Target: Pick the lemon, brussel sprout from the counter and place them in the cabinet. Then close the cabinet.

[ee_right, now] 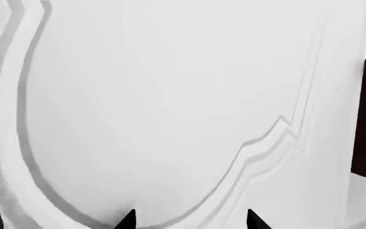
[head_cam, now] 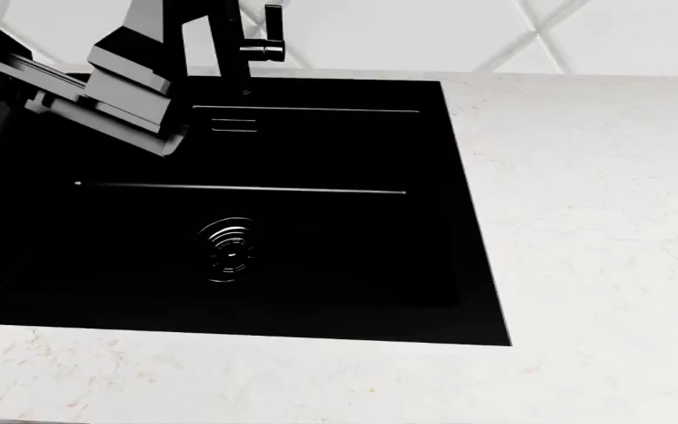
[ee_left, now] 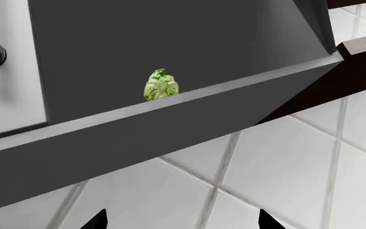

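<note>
The brussel sprout [ee_left: 161,85] sits on the grey shelf of the open cabinet [ee_left: 170,47], just behind the shelf's front edge. My left gripper [ee_left: 181,220] is open and empty, below and in front of that shelf. My right gripper [ee_right: 190,219] is open too, its black tips close to the white panelled cabinet door [ee_right: 170,105]. The lemon is out of view. In the head view the white marble counter [head_cam: 598,221] shows with neither fruit nor sprout on it, and my left arm [head_cam: 103,71] reaches up out of the picture.
A large black sink [head_cam: 233,212] with a drain and a black faucet [head_cam: 257,40] is set in the counter. White wall tiles [ee_left: 285,162] lie under the cabinet. A dark brown edge [ee_left: 354,67] runs beside the cabinet.
</note>
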Tool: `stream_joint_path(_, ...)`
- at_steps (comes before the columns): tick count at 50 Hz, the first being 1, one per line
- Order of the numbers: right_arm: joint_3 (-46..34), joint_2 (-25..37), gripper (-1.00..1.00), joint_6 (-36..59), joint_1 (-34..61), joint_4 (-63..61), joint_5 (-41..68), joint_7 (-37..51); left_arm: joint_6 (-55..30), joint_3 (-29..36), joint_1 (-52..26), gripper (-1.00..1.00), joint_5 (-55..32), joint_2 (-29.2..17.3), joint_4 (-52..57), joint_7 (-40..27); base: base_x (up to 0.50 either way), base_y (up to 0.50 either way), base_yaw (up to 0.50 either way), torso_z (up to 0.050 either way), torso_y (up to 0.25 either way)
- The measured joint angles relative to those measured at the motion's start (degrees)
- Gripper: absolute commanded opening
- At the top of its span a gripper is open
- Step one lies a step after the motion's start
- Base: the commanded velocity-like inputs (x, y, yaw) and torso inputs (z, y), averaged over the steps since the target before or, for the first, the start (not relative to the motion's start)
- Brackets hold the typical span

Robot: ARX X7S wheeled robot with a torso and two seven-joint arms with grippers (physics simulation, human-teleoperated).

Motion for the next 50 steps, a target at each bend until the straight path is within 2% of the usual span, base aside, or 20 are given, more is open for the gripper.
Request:
stream_joint_path(23,-10.30,-0.50,1.00,2.87,-0.55,0.81,9.59,-10.71,0.65,-0.21,0.71,1.00,0.23,-0.42,-0.25,0.34,0.00,0.00,0.00,-0.001,-0.004)
stream_joint_path(50,-13.01,-2.52,1.00,5.45,0.49,3.59,9.71,-11.96,1.45,-0.63,1.88,1.00,0.31,-0.93,-0.15,0.26,0.00,0.00,0.00,-0.001,-0.007)
